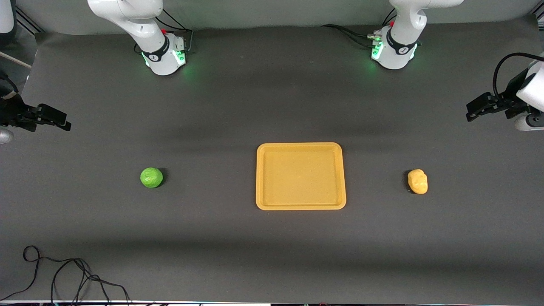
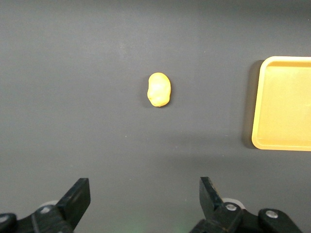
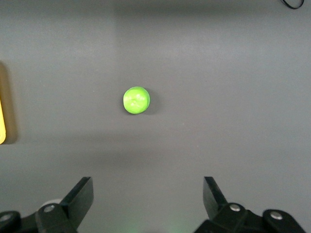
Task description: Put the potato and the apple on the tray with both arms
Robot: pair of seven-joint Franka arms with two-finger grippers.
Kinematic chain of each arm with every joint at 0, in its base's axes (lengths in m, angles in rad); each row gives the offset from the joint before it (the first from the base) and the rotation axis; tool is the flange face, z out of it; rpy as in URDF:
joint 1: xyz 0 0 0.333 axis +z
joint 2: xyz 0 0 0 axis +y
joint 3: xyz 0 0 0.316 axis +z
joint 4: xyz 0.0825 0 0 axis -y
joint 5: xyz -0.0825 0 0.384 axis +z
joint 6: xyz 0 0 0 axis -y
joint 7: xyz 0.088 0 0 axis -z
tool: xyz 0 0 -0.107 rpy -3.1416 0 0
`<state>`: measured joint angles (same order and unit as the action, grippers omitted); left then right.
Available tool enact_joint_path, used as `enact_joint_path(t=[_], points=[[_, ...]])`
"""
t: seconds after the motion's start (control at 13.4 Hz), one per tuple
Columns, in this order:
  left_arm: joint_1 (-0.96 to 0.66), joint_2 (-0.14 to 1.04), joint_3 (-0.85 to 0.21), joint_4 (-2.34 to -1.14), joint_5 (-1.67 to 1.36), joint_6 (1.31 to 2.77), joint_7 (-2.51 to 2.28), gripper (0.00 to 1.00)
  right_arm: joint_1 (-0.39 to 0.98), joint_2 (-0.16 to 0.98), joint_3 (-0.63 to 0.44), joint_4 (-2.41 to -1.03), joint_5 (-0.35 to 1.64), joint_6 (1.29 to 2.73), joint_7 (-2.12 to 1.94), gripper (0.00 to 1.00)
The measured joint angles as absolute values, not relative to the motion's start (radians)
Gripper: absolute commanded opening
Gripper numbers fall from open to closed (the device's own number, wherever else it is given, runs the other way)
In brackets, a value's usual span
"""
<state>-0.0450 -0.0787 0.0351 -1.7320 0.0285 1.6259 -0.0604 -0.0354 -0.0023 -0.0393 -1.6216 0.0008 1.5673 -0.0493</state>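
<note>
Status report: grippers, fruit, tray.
Left gripper and right gripper open, high. Lumpy yellow-orange potato and round green apple on table, flanking empty yellow-orange plastic tray. Nothing obstructing.

Left gripper [image 1: 471,111]: at table's left-arm end, arm run off front view's edge; fingertips only in left wrist view. Right gripper [image 1: 63,123]: at right-arm end, body cropped likewise. Tray [image 2: 284,104]: one end past left wrist view's border; mere sliver in right wrist view. Black cable [image 1: 63,272] near front-camera corner: ends leave frame.

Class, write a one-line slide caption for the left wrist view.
Open left pincer above the potato, tray beside it.
</note>
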Motion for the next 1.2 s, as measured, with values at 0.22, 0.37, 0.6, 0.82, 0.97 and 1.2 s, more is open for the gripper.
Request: enact_joint_path(t=[0.22,0.37,0.6,0.82,0.97,1.2], points=[[-0.045,-0.079,0.035,-1.732,0.028,1.626,-0.060,1.00,-0.035,-0.002,-0.039,-1.622,0.001,1.567,-0.045,1.00],[-0.045,-0.079,0.036,-1.732,0.028,1.626,-0.060,1.00,-0.035,-0.002,-0.039,-1.622,0.001,1.567,-0.044,1.00],[-0.043,-0.072,0.039,-1.731,0.028,1.628,-0.061,1.00,-0.035,-0.001,-0.039,-1.622,0.001,1.566,-0.042,1.00],[-0.041,-0.023,0.043,-1.721,0.031,1.643,-0.060,1.00,-0.035,-0.001,-0.039,-1.622,0.001,1.550,-0.042,1.00],[-0.041,0.042,0.043,-1.719,0.031,1.692,-0.060,1.00,-0.035,-0.001,-0.040,-1.622,0.001,1.548,-0.042,1.00],[-0.046,0.168,0.036,-1.719,0.033,1.756,-0.039,1.00,-0.035,-0.002,-0.044,-1.621,0.001,1.547,-0.042,1.00]])
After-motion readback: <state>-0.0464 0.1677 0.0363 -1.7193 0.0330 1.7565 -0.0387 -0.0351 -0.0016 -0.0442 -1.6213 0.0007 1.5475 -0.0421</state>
